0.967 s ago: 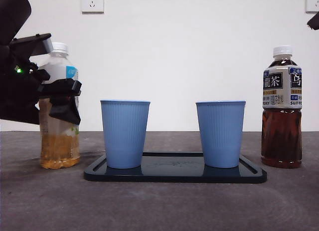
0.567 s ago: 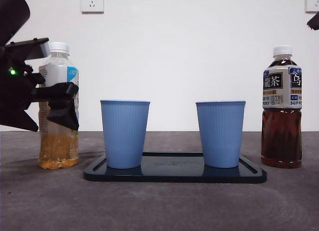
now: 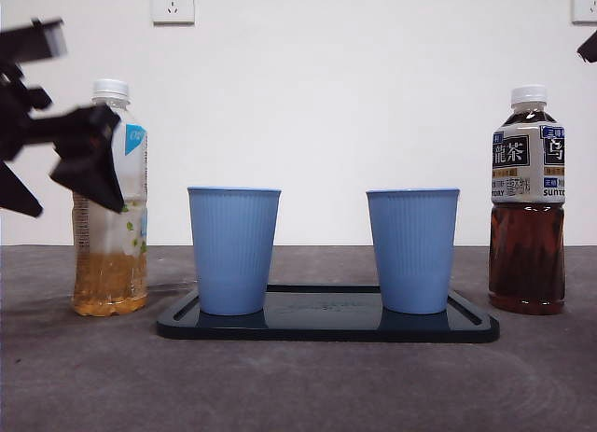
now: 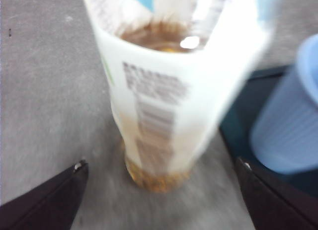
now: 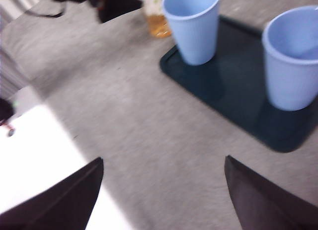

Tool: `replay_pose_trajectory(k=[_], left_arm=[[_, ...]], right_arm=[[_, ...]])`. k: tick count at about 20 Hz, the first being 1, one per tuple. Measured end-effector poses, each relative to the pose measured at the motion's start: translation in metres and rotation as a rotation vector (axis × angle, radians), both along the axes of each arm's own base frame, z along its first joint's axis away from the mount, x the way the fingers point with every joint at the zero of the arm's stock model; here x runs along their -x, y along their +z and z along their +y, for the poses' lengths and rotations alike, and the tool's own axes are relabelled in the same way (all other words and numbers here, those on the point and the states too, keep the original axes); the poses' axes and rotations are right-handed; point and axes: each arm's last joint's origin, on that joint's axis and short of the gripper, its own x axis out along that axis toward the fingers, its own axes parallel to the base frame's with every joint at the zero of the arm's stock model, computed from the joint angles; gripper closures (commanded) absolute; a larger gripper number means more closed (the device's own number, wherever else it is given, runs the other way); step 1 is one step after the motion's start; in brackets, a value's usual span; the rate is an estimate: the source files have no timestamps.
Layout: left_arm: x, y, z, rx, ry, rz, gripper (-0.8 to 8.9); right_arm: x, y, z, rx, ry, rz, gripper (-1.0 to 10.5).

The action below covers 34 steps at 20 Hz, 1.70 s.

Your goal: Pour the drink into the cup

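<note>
A pale tea bottle (image 3: 110,199) with a white cap stands on the table left of the tray. My left gripper (image 3: 86,158), blurred by motion, is beside its upper part. In the left wrist view the bottle (image 4: 164,101) stands beyond my left gripper (image 4: 161,165), whose jaws are wide open and not touching it. Two blue cups (image 3: 233,250) (image 3: 412,250) stand upright on a dark tray (image 3: 326,325). A dark tea bottle (image 3: 528,208) stands at the right. My right gripper (image 5: 163,160) is open and empty, high over the table in front of the tray (image 5: 233,111).
A white wall with sockets (image 3: 173,3) stands behind the table. The right arm shows only as a black tip (image 3: 588,46) at the top right corner. In the right wrist view a white surface (image 5: 35,155) lies at the table's edge.
My left gripper has moved up and to the left, away from the pale tea bottle's middle. The bottle, cups and dark bottle have stayed in place.
</note>
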Motion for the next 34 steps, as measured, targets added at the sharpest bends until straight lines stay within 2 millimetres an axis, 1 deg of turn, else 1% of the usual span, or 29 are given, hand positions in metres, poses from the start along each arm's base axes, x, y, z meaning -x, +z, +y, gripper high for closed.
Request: replay_pose_trajectory(k=[5,9,10,11,12,13,14,15,16,19,23,34], left_arm=[[0.026,0.013,0.005,0.068,-0.045,0.061,3.49],[0.052,0.024,0.010,0.168,-0.113,0.125,3.60],[0.059,0.028,0.012,0.194,-0.140,0.134,3.98],[0.065,0.030,0.013,0.215,-0.160,0.135,4.69],[0.070,0.033,0.015,0.231,-0.177,0.131,5.64],[0.075,0.036,0.016,0.247,-0.186,0.123,6.76],[0.079,0.039,0.018,0.258,-0.194,0.111,7.89],[0.082,0.041,0.019,0.265,-0.197,0.094,8.05],[0.085,0.044,0.020,0.274,-0.200,0.075,8.06],[0.092,0.049,0.023,0.287,-0.206,0.032,8.06],[0.097,0.051,0.025,0.290,-0.208,0.022,8.06],[0.097,0.051,0.025,0.292,-0.209,0.016,8.06]], right_arm=[[-0.004,0.001,0.000,0.028,-0.073,-0.044,5.7],[-0.012,-0.001,0.002,0.082,-0.159,-0.053,5.7],[-0.015,-0.003,0.003,0.099,-0.168,-0.042,5.7],[-0.018,-0.005,0.005,0.110,-0.168,-0.027,5.7],[-0.021,-0.007,0.007,0.122,-0.167,-0.011,6.0],[-0.024,-0.009,0.008,0.134,-0.166,0.005,6.8],[-0.027,-0.012,0.010,0.147,-0.165,0.023,7.8],[-0.030,-0.014,0.012,0.159,-0.165,0.038,8.9],[-0.032,-0.016,0.014,0.172,-0.164,0.053,9.4],[-0.039,-0.020,0.018,0.182,-0.164,0.067,9.4],[-0.042,-0.018,0.020,0.151,-0.179,0.054,9.4],[-0.042,-0.018,0.020,0.140,-0.192,0.068,9.4]])
